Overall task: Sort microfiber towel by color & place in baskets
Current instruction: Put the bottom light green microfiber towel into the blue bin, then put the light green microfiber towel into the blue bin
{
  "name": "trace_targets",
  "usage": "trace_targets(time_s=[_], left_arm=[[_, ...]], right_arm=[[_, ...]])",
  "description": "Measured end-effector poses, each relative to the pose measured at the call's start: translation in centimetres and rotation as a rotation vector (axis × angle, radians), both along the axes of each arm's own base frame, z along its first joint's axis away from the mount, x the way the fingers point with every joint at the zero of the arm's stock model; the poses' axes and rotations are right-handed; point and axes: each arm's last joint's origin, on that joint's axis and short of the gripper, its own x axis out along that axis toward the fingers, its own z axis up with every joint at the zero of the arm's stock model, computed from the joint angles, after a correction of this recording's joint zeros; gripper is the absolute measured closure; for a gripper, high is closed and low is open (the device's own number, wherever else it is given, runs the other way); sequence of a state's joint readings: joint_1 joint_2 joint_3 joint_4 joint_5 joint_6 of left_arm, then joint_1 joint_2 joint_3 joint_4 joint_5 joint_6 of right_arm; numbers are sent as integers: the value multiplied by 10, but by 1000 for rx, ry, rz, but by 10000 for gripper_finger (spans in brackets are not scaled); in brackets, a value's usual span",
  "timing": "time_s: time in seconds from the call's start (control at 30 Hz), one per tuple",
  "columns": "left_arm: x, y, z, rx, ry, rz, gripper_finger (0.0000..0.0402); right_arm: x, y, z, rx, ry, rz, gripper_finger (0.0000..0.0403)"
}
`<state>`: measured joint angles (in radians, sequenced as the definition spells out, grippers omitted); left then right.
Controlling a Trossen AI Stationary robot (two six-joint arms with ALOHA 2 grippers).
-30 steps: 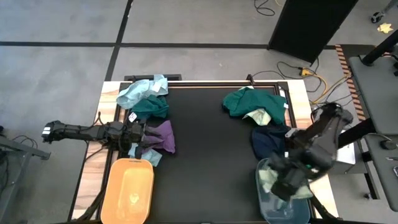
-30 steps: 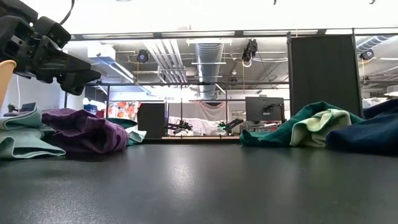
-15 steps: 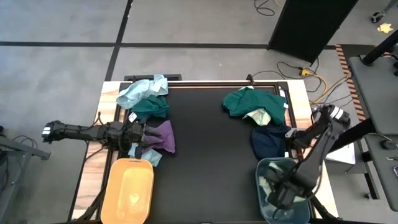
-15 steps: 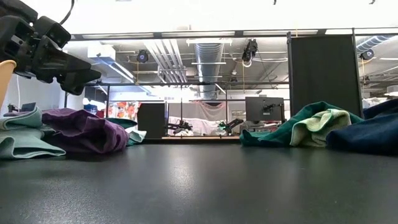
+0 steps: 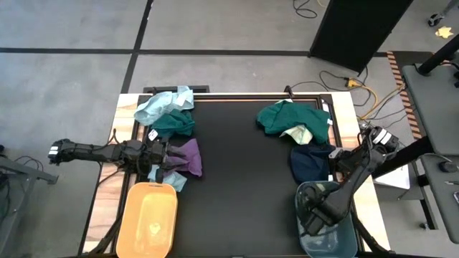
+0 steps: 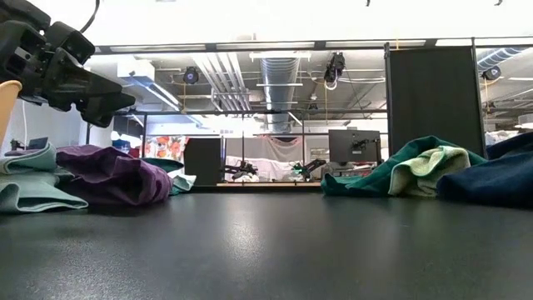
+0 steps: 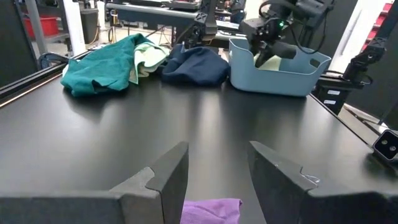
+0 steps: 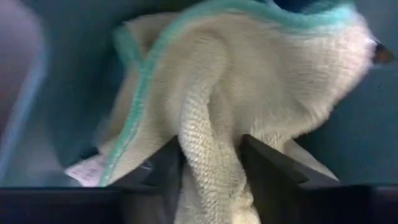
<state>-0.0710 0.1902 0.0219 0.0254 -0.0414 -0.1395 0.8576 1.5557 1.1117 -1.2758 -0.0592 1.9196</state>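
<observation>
Counting two baskets (image 5: 148,218), one right gripper (image 8: 211,163)

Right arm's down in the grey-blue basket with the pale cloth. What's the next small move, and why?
Probably open the right gripper: its fingers pinch the pale yellow-green towel, which already hangs inside the grey-blue basket. Then lift clear.

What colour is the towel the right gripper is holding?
Pale yellow-green towel with teal edging, clearest in the right wrist view.
</observation>
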Motion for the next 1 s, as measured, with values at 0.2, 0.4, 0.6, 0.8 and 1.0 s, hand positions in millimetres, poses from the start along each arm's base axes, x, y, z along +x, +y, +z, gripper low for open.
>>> trace_targets(time_s=[0.2, 0.4, 0.6, 0.8, 1.0], left_arm=[[0, 0, 0, 0, 0, 0, 251], [0, 0, 0, 0, 0, 0, 251], [0, 0, 0, 0, 0, 0, 251], [0, 0, 0, 0, 1, 0, 251], [0, 0, 0, 0, 1, 0, 251]], right_arm=[[-5, -10, 61, -15, 0, -1, 161], [-8, -19, 93, 20, -118, 40, 115], [5, -53, 95, -339, -463, 23, 98], [23, -116, 77, -482, -356, -118, 109], [20, -179, 46, -584, -217, -256, 136]])
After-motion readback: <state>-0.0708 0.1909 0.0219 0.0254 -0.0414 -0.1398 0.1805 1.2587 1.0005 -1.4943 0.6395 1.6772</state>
